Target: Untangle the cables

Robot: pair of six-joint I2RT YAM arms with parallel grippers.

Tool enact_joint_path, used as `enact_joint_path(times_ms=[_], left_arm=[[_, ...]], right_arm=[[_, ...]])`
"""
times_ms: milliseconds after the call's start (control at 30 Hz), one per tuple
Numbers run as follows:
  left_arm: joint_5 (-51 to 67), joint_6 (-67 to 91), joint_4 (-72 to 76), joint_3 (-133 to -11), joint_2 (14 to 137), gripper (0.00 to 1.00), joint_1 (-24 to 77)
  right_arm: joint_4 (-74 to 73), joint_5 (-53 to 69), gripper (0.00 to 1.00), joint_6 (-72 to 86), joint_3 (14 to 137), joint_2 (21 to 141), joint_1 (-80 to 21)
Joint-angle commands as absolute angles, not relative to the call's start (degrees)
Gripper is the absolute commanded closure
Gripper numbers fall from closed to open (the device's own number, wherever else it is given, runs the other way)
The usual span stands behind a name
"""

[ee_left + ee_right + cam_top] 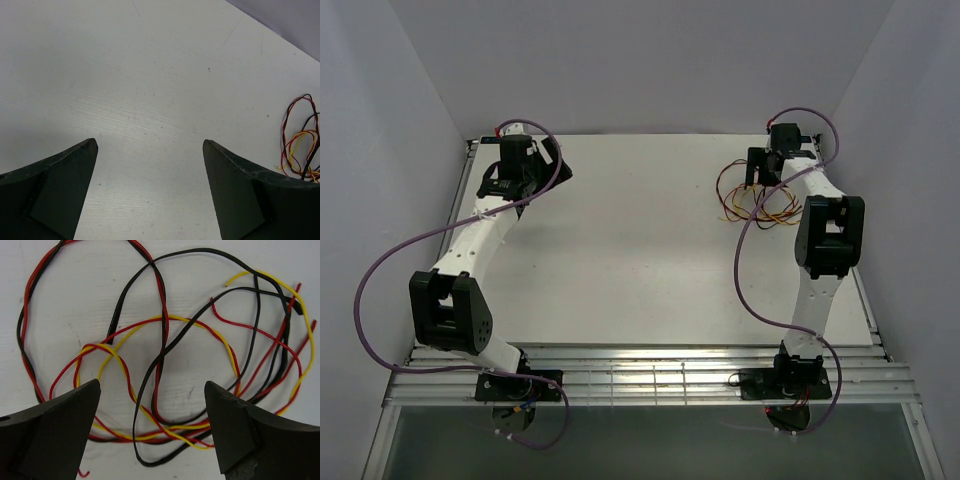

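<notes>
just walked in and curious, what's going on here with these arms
Two robot arms are set to untangle a heap of red, yellow and black wires lying at the far right of the table. The right pincer hovers open above the heap, gripping nothing yet. The left pincer is open over bare table at the far left.

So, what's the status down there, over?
Left gripper open, over the table, apart from the cables. Right gripper open, directly above the cables. Cables tangled in one heap, not gripped. Nothing blocking them.
</notes>
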State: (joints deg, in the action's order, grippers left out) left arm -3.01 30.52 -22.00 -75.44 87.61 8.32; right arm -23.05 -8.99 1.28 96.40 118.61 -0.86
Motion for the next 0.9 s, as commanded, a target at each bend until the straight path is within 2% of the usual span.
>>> enact_joint_path(times_ms=[0,167,267,300,333,433,500,633,867], left_arm=[[-4.7,30.8,-23.0,-75.0,87.1,0.02,8.3],[-7.2,30.9,-23.4,-74.4,86.2,0.02,8.2],[-7.8,30.8,-23.6,-74.4,85.9,0.02,8.2],[-7.9,30.8,-23.6,-74.4,85.8,0.02,8.3],[-8.3,30.9,-23.6,-74.4,85.7,0.02,8.2],[-8.8,31.1,-23.9,-74.5,85.5,0.02,8.2],[-9.1,31.2,-24.2,-74.6,85.4,0.02,8.2],[-9.8,31.5,-24.5,-74.5,84.9,0.02,8.2],[-10.0,32.0,-24.5,-73.9,83.5,0.02,8.2]], right_arm=[[-24.9,-9.7,0.1,0.5,101.4,123.2,-0.8],[-24.8,-10.5,0.09,2.1,101.6,128.1,-0.8],[-24.3,-10.8,0.01,2.1,101.2,129.0,-0.8],[-24.3,-10.5,0.1,1.9,101.2,129.2,-0.8],[-23.7,-8.8,0.29,1.7,101.0,129.5,-0.8],[-21.8,-4.8,0.58,1.3,99.5,129.2,-0.8],[-20.7,-3.3,0.66,1.1,98.1,129.0,-0.7],[-20.0,1.1,0.92,1.1,97.8,128.7,-0.8],[-16.7,5.4,0.92,-0.3,92.0,121.5,-3.4]])
